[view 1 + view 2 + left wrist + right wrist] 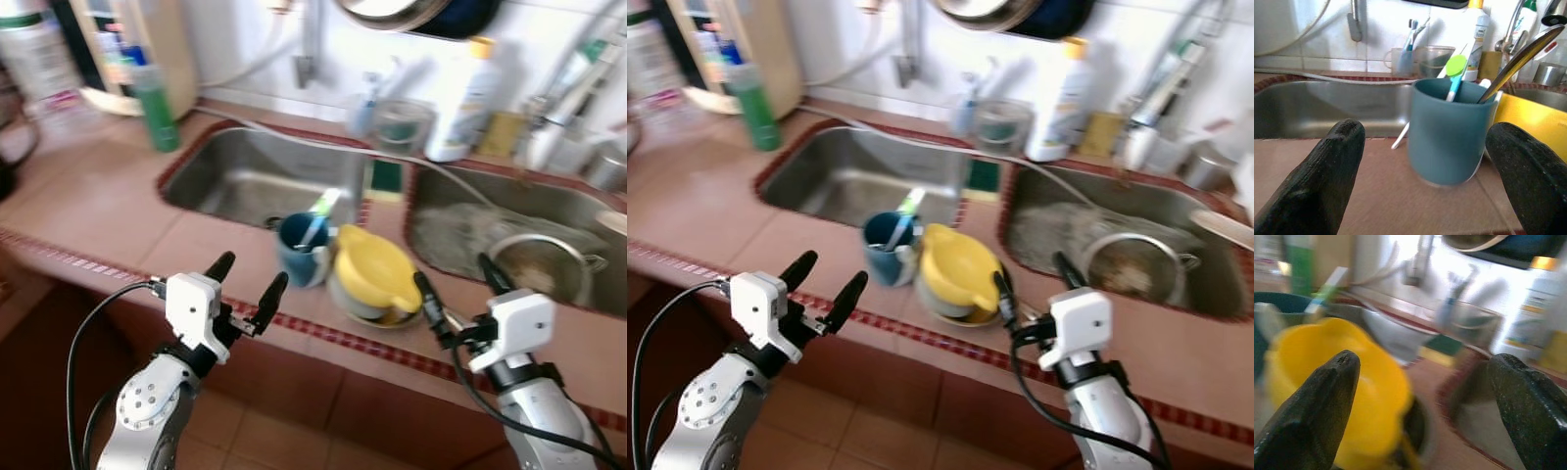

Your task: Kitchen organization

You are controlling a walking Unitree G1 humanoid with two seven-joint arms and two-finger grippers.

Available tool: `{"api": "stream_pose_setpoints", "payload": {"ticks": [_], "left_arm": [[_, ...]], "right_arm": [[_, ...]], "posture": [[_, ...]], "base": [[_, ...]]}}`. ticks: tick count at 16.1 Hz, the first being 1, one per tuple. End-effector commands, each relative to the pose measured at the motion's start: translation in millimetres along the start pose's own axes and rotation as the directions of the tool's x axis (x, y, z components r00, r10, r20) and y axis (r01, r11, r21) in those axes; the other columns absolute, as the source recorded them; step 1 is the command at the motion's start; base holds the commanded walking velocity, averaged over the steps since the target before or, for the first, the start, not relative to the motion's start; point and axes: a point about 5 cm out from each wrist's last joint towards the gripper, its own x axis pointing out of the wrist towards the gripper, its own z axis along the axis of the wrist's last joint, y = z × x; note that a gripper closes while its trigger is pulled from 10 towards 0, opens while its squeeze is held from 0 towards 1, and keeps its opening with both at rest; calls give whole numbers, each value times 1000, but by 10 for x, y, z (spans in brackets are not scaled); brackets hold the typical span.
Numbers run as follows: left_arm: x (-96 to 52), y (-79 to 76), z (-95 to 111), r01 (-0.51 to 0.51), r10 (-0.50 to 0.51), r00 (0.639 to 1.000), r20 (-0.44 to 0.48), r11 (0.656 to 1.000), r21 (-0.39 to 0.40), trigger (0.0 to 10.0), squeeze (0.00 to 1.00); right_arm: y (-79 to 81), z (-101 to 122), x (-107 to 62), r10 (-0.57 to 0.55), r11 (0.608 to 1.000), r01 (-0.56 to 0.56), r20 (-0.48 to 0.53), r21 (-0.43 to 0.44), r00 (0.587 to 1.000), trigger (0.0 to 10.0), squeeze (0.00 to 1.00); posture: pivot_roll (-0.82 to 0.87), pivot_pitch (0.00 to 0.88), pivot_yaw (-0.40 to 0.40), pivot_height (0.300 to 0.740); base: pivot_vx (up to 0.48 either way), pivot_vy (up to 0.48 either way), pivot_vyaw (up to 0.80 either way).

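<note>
- Blue-grey plastic, the cup (302, 252) stands upright on the tiled table (108, 211), at the strip between the two sinks, near the corner of the left sink (250, 176).
- It holds a toothbrush with a green head (1455, 68) and a dark-handled utensil (1518, 61) that leans out toward the yellow side.
- Touching or just beside the cup, on the robot's right, a yellow jug-like bowl (374, 269) lies tipped on a plate (377, 315).
- Left pincer (245, 284): fingers apart, nothing between them, held over the table's front edge. In the left wrist view the cup sits right of the middle of the gap between the two fingertips (1332, 171), its edge just behind the right one, ahead of them and not yet touched.
- Right pincer (456, 284): fingers also spread and empty, near the plate's right rim, with the yellow bowl ahead of its left finger in the right wrist view.
- Judgement: the left arm is the one facing the cup. The cup's long axis is vertical and the fingers are level, so a small shift to the right and then a push forward should bring them to either side of its wall.
- Risk: the leaning utensil and the bowl next to the cup crowd the finger on that side.
- Right sink (578, 225) holds a metal strainer (537, 262).
</note>
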Motion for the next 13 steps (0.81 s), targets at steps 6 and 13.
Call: {"api": "stream_pose_setpoints", "payload": {"ticks": [6,13], "left_arm": [[284,-312,83,204,-207,978,25,974,96,10000,0],[561,-451,129,242,-249,967,47,962,125,10000,0]], "right_arm": [[32,54,45,149,989,-149,-10,-20,989,10000,0],[43,129,102,203,979,-204,8,21,979,10000,0]], "posture": [[-234,115,6,740],[-240,116,12,740]], "base": [[0,0,0],[0,0,0]]}}
